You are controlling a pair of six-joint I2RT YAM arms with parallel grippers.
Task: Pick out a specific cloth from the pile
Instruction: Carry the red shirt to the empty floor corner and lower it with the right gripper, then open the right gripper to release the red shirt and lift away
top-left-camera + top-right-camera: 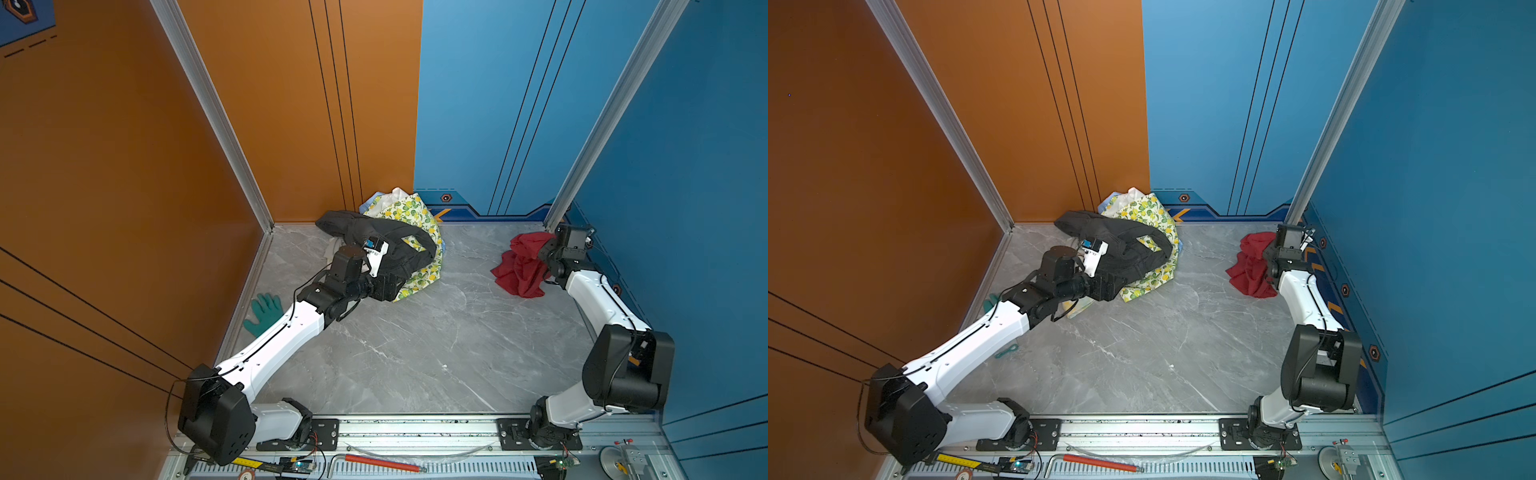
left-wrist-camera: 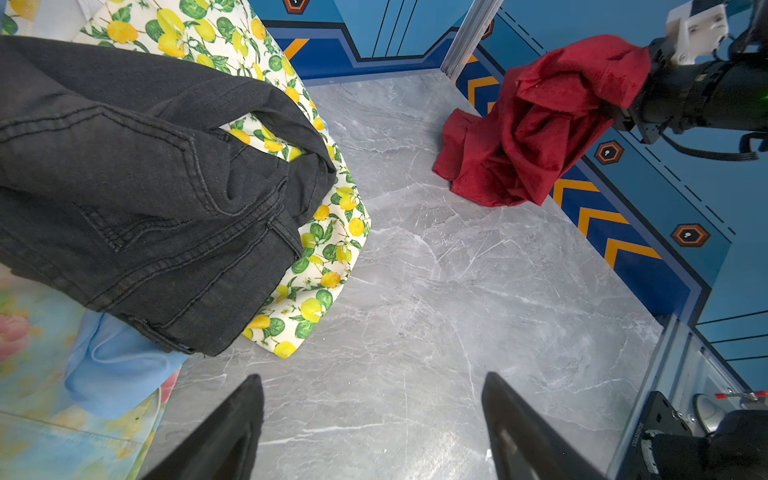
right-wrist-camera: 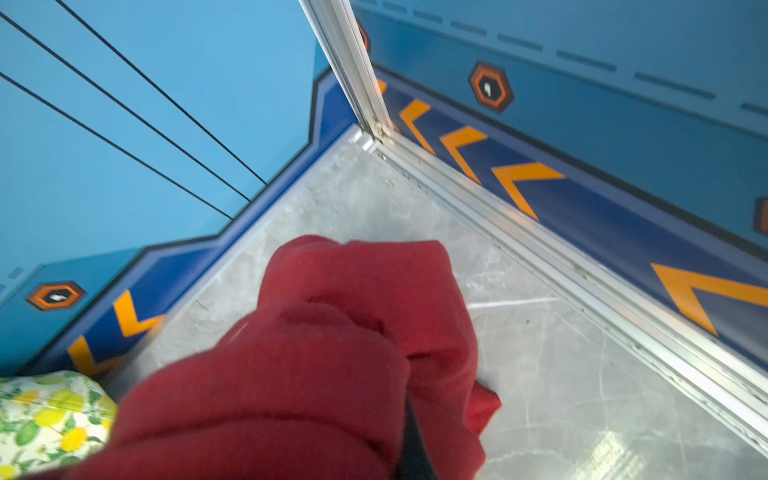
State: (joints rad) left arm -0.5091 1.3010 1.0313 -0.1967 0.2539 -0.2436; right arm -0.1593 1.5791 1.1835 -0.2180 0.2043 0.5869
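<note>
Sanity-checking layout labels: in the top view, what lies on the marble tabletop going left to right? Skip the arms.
green glove → pile of dark denim and lemon-print fabric → red cloth

Top views overlook the whole table (image 1: 415,353); wrist views sit close.

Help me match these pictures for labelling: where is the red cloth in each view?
Top view: red cloth, right of centre.
Top view: also right of centre.
Left wrist: upper right.
Right wrist: lower middle, filling the foreground.
Shared landmark: lemon-print cloth, in all four.
</note>
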